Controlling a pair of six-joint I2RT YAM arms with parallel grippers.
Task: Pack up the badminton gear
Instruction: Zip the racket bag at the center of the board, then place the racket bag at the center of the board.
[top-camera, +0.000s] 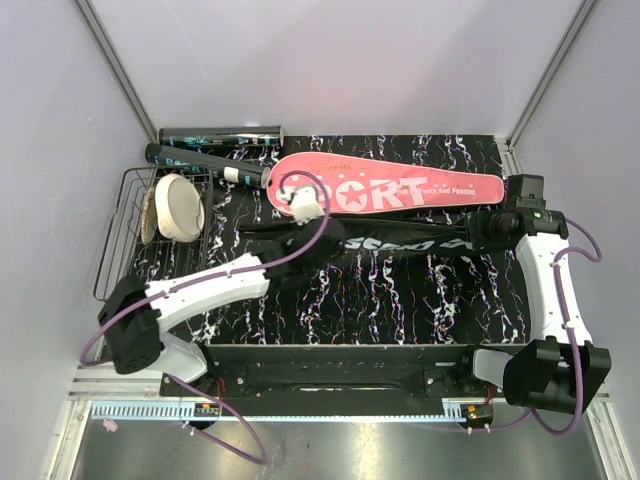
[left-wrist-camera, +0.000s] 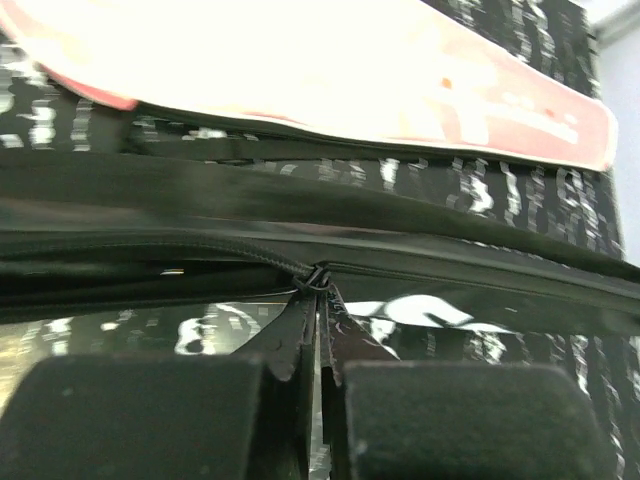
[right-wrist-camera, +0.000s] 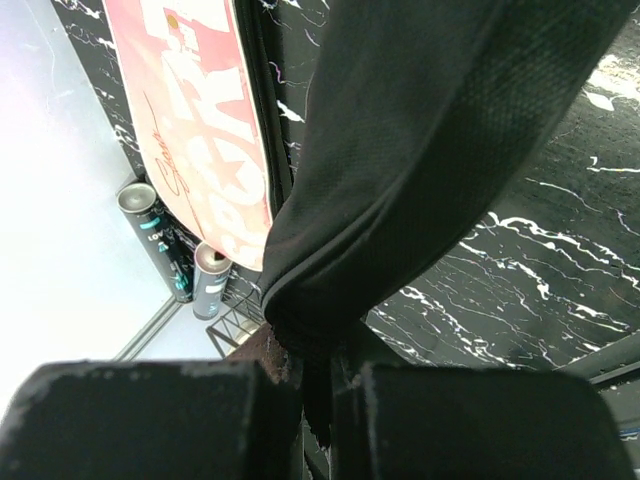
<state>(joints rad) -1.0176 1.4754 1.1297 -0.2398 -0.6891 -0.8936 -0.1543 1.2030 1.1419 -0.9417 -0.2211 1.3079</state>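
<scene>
The black "CROSSWAY" bag (top-camera: 400, 242) is held stretched above the mat in front of the pink "SPORT" racket case (top-camera: 385, 190). My left gripper (top-camera: 325, 236) is partway along the bag. In the left wrist view it (left-wrist-camera: 322, 365) is shut on the zipper pull (left-wrist-camera: 320, 285) of the bag (left-wrist-camera: 450, 270), and the zip gapes left of the slider. My right gripper (top-camera: 490, 228) is shut on the bag's right end, with fabric (right-wrist-camera: 420, 150) pinched between its jaws (right-wrist-camera: 315, 375). Two dark tubes (top-camera: 220, 135) (top-camera: 190, 158) lie at the back left. Rackets and shuttlecocks are out of view.
A black wire basket (top-camera: 120, 240) stands at the left edge with a cream round disc (top-camera: 178, 207) in it. The pink case also shows in the wrist views (left-wrist-camera: 330, 70) (right-wrist-camera: 200, 130). Grey walls close in the back and sides.
</scene>
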